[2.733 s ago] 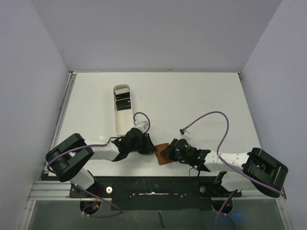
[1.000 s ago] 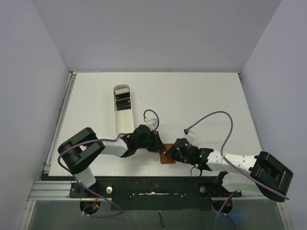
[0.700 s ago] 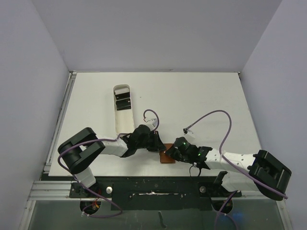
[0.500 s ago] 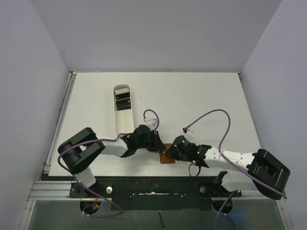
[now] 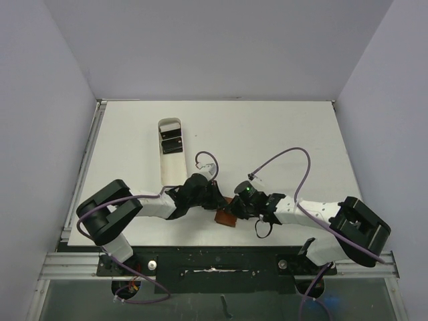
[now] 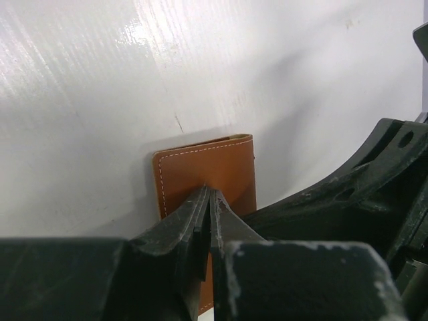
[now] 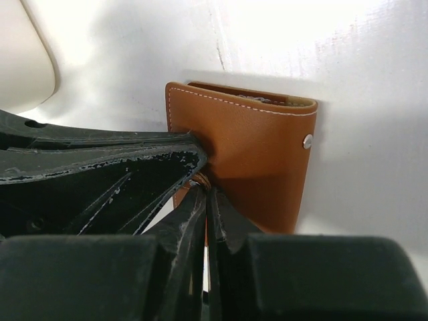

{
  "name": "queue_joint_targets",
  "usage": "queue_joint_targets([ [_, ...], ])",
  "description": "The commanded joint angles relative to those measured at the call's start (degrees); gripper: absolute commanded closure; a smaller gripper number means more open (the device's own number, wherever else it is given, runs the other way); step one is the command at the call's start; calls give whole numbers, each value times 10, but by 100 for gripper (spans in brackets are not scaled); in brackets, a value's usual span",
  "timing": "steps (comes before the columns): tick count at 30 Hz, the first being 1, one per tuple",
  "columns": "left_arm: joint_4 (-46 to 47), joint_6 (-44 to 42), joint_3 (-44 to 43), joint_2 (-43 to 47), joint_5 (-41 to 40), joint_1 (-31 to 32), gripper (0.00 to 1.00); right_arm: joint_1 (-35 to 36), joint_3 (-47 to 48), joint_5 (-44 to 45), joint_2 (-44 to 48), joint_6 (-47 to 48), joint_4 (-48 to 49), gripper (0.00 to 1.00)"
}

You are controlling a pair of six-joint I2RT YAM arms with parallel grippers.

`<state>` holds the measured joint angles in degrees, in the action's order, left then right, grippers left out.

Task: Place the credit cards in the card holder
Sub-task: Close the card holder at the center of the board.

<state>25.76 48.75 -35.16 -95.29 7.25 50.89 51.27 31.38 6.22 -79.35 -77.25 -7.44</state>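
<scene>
The card holder (image 5: 225, 219), a closed brown leather wallet, lies near the table's front edge between my two grippers. My left gripper (image 5: 217, 200) is shut, its tips (image 6: 209, 192) pressing on the card holder's cover (image 6: 200, 164). My right gripper (image 5: 234, 204) comes from the other side. It is shut, and its tips (image 7: 206, 190) pinch a small bit of leather at the card holder's edge (image 7: 254, 147). A metal stud (image 7: 307, 141) shows on the cover. Dark credit cards (image 5: 172, 142) lie in the white tray (image 5: 164, 175). No card shows in either gripper.
The long white oval tray stands left of centre, just behind the left gripper, and its rim (image 7: 23, 67) shows in the right wrist view. The right arm's purple cable (image 5: 294, 157) loops over the table. The two grippers nearly touch each other.
The right gripper has turned a little but hardly moved from its place. The card holder has shifted slightly left and turned with it. The left arm has hardly moved.
</scene>
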Motion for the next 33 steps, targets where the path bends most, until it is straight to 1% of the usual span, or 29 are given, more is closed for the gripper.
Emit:
queue_joint_targets([
  [1, -55, -15, 12, 18, -20, 3, 96, -1, -65, 9, -80, 19, -150, 100],
  [6, -86, -28, 9, 63, -54, -1, 96, -1, -78, 2, -72, 12, -141, 100],
  [10, -101, -35, 5, 102, -67, -1, 93, 0, -72, 6, -57, 22, -131, 98],
  [15, -116, -42, 6, 139, -81, -2, 91, -5, -13, 30, -8, 67, -164, 88],
  [20, -136, -63, 4, 173, -89, -3, 90, -10, 80, 76, 73, 131, -214, 72],
  [21, -141, -66, 2, 176, -88, -2, 90, -12, 92, 78, 87, 143, -219, 68],
  [23, -146, -73, -2, 185, -79, -2, 90, -19, 105, 69, 108, 162, -215, 65],
  [25, -143, -80, -6, 188, -62, -1, 90, -23, 108, 61, 121, 172, -212, 66],
  [28, -132, -79, -12, 182, -31, 5, 91, -25, 105, 58, 132, 175, -211, 71],
  [33, -70, -49, 1, 149, 30, 14, 95, -23, 88, 44, 135, 173, -196, 76],
])
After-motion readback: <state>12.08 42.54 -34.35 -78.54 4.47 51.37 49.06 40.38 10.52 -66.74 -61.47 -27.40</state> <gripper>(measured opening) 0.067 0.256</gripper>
